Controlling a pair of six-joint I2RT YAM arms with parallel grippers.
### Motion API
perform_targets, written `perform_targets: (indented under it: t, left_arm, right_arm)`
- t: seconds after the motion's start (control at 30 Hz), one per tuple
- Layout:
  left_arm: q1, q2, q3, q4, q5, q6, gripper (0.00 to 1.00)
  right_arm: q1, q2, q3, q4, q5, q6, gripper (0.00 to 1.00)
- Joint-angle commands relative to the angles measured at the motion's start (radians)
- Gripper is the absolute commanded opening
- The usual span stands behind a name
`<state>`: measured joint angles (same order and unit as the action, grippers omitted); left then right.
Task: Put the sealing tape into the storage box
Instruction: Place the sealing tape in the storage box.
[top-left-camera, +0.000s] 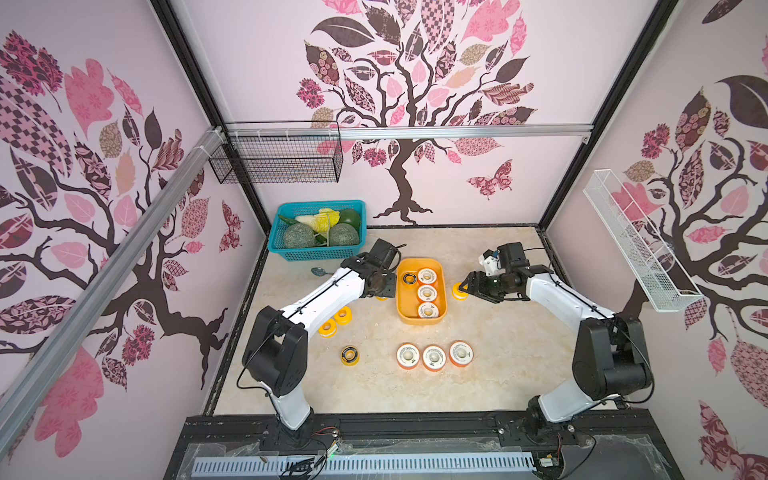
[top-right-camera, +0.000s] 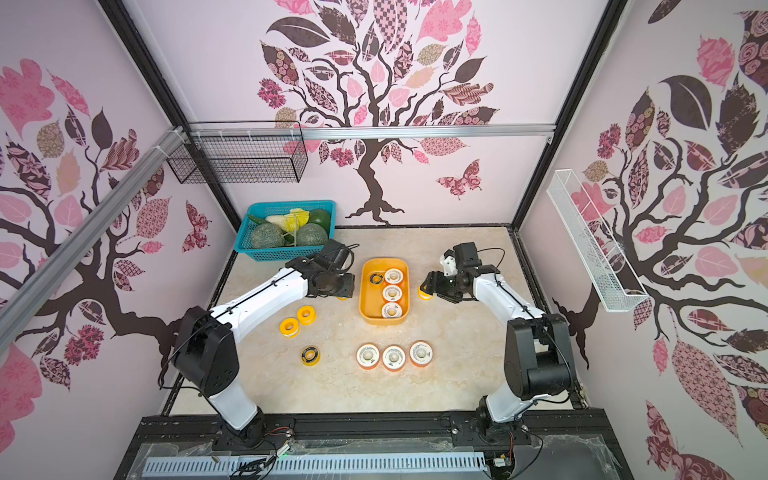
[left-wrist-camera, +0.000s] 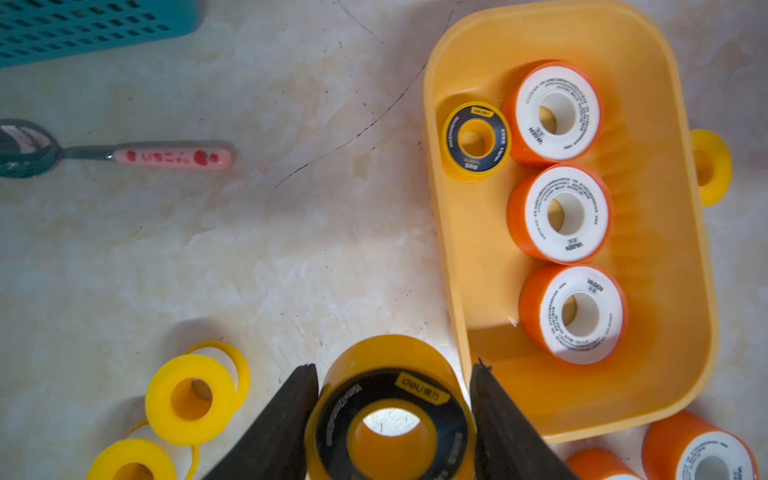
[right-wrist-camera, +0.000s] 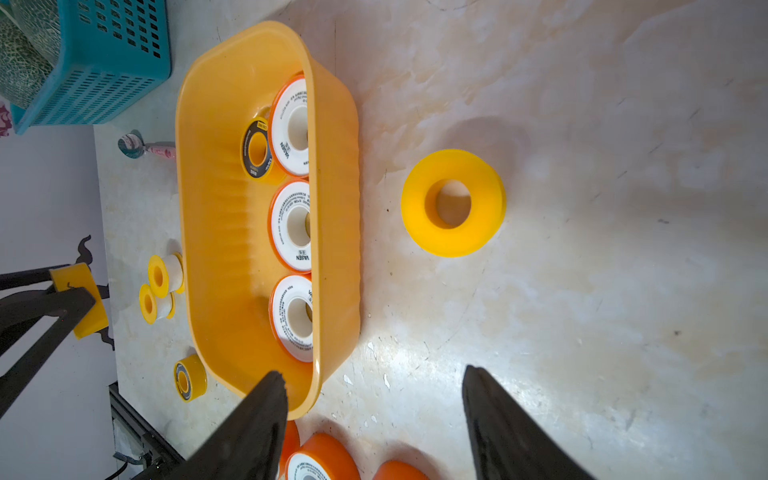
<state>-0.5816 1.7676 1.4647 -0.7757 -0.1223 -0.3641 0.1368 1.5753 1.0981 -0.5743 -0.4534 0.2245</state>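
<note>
- Closest to the left wrist camera, a black-faced yellow spool (left-wrist-camera: 419, 395) is pinched between the two dark fingers (left-wrist-camera: 282, 424) of the left gripper (left-wrist-camera: 395, 368), with one finger against each side of its rim. It is just beside a long wall of the storage box (left-wrist-camera: 461, 270).
- That box, a yellow-orange tub, stands in the middle of the marble-look table (top-left-camera: 498, 374). It holds three orange-rimmed spools (top-left-camera: 427, 293) lying flat in a row along one long wall. A second black-faced spool (top-left-camera: 409, 277) lies beside the farthest of them.
- On the box's other side, the right gripper (right-wrist-camera: 372, 374) hovers over bare table with its jaws spread wide and nothing between them. It points at a plain yellow spool (right-wrist-camera: 453, 203) that lies flat near the box without touching it.
- Toward the table's front edge, a row of three orange-rimmed spools (top-left-camera: 434, 357) lies well apart from the box.
- Left of that row, a lone black-faced spool (top-left-camera: 350, 355) rests flat. Beyond it, a pair of plain yellow spools (top-left-camera: 327, 327) lies close together.
- Back in the far left corner stands a teal basket (top-left-camera: 320, 203) holding melons (top-left-camera: 299, 236), with a pink-handled spoon (left-wrist-camera: 172, 158) on the table just in front of it.
</note>
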Motion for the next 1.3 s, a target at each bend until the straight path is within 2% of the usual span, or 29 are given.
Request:
perform_targets:
  t: [0.0, 0.2, 0.43, 1.27]
  left_arm:
    - [-0.021, 0.062, 0.093, -0.041, 0.007, 0.032, 0.54]
    - [-0.047, 0.178, 0.23, -0.064, 0.036, 0.047, 0.54]
    - [-0.061, 0.272, 0.326, -0.086, 0.065, 0.063, 0.54]
    - [-0.065, 0.485, 0.524, -0.175, 0.019, 0.131, 0.54]
  right_arm:
    - [0.001, -0.013, -0.008, 0.012, -0.004, -0.001, 0.71]
    - [0.002, -0.037, -0.043, 0.024, -0.004, 0.011, 0.71]
    - [0.002, -0.047, -0.067, 0.034, 0.0, 0.017, 0.71]
    - [0.002, -0.046, -0.049, 0.007, 0.008, -0.001, 0.71]
